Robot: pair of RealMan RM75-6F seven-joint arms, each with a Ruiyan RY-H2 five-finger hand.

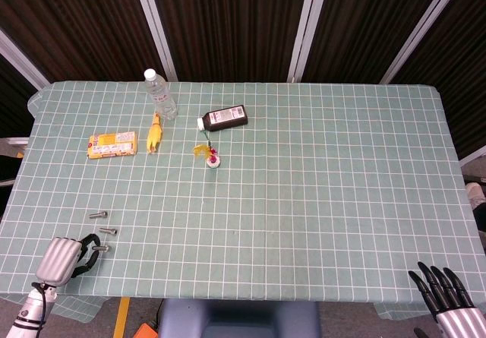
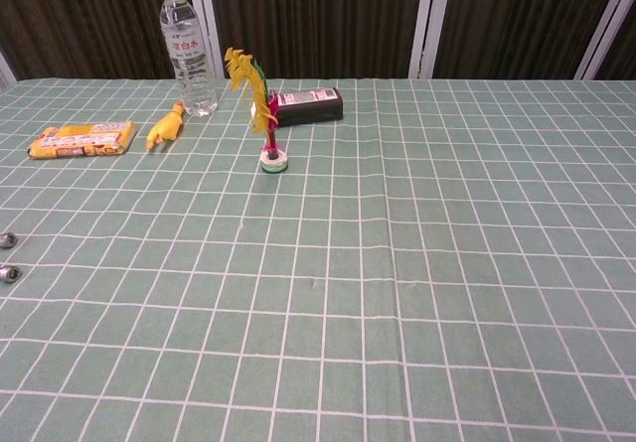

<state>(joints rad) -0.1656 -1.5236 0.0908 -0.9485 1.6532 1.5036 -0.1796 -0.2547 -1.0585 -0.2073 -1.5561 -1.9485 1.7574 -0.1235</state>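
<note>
My left hand (image 1: 64, 256) lies at the near left corner of the green checked table (image 1: 319, 201), its fingers curled in. A small metal bolt (image 1: 102, 248) sits at its fingertips and looks pinched there. Two more bolts lie just beyond it, one (image 1: 108, 231) close by and another (image 1: 97, 214) a little farther; the chest view shows them at its left edge, the closer bolt (image 2: 8, 273) and the farther bolt (image 2: 5, 238). My right hand (image 1: 448, 296) hangs off the near right edge with fingers straight and apart, holding nothing.
At the far left stand a water bottle (image 1: 160, 93), a yellow snack packet (image 1: 112, 144), a yellow rubber chicken (image 1: 154, 133), a black bottle lying flat (image 1: 225, 118) and a yellow feathered toy on a round base (image 2: 266, 114).
</note>
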